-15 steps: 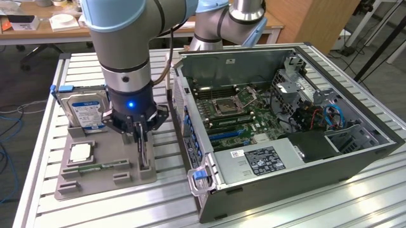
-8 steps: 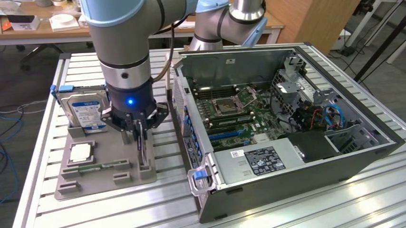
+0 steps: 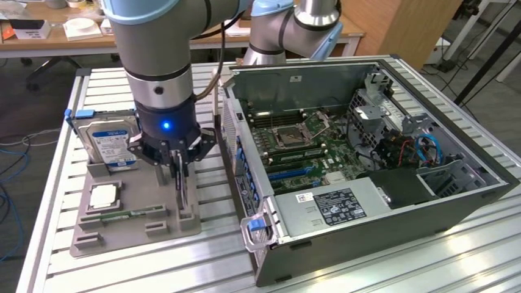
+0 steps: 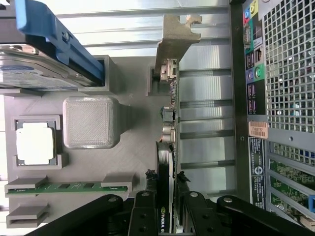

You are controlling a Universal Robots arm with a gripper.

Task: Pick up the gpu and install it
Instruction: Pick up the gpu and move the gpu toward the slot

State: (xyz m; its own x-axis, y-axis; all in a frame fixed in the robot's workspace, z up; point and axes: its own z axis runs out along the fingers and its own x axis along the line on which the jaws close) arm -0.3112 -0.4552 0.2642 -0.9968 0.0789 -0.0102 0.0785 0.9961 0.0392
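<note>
The gpu [image 3: 185, 196] is a thin dark card standing on edge in a slot of the grey holder tray [image 3: 122, 235], at the side nearest the computer case. In the wrist view the gpu [image 4: 168, 130] runs away from me edge-on, its silver bracket [image 4: 175, 39] at the far end. My gripper [image 3: 179, 166] points straight down over it. Its black fingers [image 4: 146, 219] sit on either side of the card's near end, and the gripper [image 4: 166, 221] is shut against the card's faces. The card rests in the holder.
On the same tray are a hard drive [image 3: 110, 143] with a blue caddy, a processor chip [image 3: 104, 195] and a green memory stick [image 3: 126, 213]. The open computer case [image 3: 391, 183] lies at the exterior view's right, motherboard [image 3: 301, 152] exposed, its rear panel [image 4: 275, 73] close beside the card.
</note>
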